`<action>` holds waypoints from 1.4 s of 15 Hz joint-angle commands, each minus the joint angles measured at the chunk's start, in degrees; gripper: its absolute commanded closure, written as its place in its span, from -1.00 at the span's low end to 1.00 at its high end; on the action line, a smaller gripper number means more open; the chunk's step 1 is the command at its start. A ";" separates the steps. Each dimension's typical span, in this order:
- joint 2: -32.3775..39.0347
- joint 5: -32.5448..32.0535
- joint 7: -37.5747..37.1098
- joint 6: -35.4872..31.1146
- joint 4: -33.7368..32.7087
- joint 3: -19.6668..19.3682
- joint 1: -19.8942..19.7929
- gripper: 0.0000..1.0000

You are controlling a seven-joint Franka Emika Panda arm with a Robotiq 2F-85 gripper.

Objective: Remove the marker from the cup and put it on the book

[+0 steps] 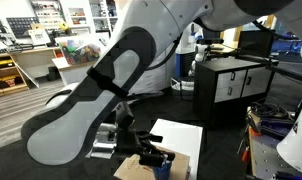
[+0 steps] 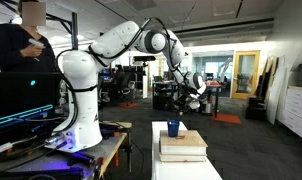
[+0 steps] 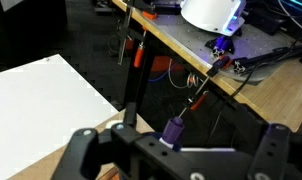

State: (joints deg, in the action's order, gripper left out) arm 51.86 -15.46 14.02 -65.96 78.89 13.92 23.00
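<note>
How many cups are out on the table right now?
1. The dark-blue cup stands on top of the stack of books on the white table. The arm blocks much of an exterior view, so another could be hidden.

I count one dark-blue cup (image 2: 173, 128) at lower centre in an exterior view, what look like two flat books (image 2: 182, 146) stacked there, and one white tabletop (image 2: 181, 170). One person (image 2: 26, 40) shows at upper left. In the wrist view, lower centre, I count one purple marker (image 3: 174, 130) and my one pincer (image 3: 176, 158).
</note>
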 commanded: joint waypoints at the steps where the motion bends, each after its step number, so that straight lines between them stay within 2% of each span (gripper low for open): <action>1: -1.36 0.40 -2.92 -2.49 2.99 0.38 0.11 -1.00; 18: -2.84 -0.07 -6.09 -8.20 10.72 0.20 -0.19 -1.00; 19: -2.88 0.08 -6.31 -8.14 10.86 0.14 -0.26 -0.52; 20: -3.05 -0.03 -6.04 -8.56 11.20 0.24 -0.38 -0.48; 21: -3.00 0.14 -6.45 -8.32 11.13 0.09 -0.38 -0.34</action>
State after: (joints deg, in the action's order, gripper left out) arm 51.65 -15.43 9.78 -72.36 86.42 13.92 23.21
